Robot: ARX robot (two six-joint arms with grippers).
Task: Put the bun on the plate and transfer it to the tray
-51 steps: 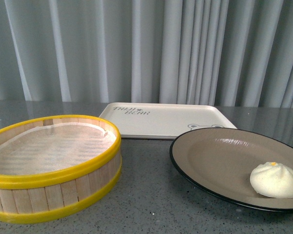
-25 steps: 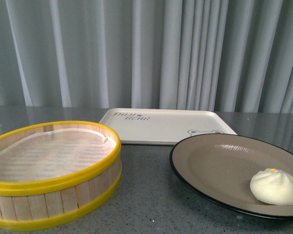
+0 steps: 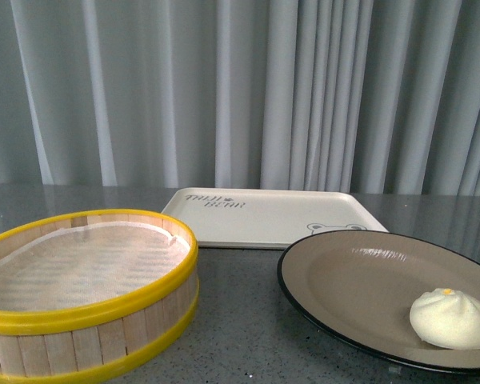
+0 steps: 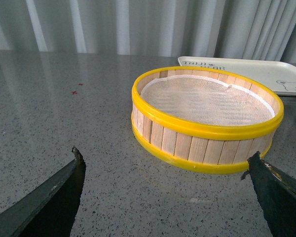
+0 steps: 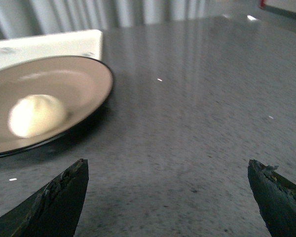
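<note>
Scene sits lower in frame than before; small cream-white pleated bun at lower right on large black-rimmed beige plate. Spread apart: left claw, right claw.

Front view crops plate at right, steamer basket lower left; bun blurred, right wrist view.

Front camera sat low, close to surface, faced curtain. Left wrist camera looked low across steamer basket; right wrist camera looked toward plate. All three shared tray.
</note>
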